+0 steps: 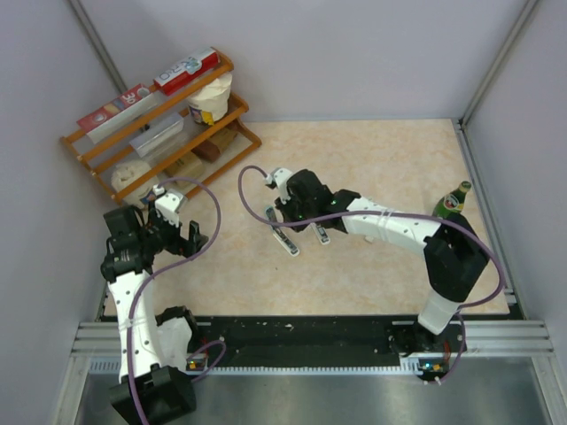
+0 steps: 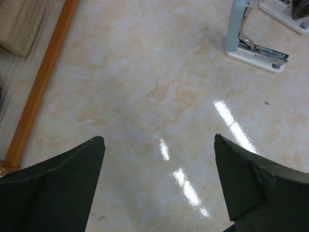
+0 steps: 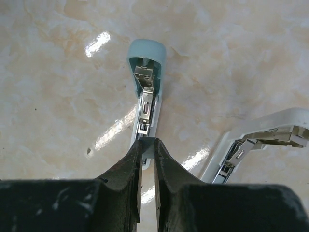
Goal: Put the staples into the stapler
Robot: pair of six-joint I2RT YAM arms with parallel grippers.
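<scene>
Black right gripper [image 3: 147, 142]: pressed together, tips at pale-blue open plastic stapler [image 3: 147, 50] magazine; staples visible between the tips. Black left gripper [image 2: 158, 140]: spread, empty. Risk: misaligned tips jam staples against channel.

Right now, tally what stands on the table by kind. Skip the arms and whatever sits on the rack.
Staplers: 2, the blue stapler and the white stapler
Bottles: 1, the green bottle
Racks: 1, the wooden rack
Total: 4

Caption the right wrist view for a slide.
Shut right gripper over the opened blue stapler, white stapler open beside it.
</scene>
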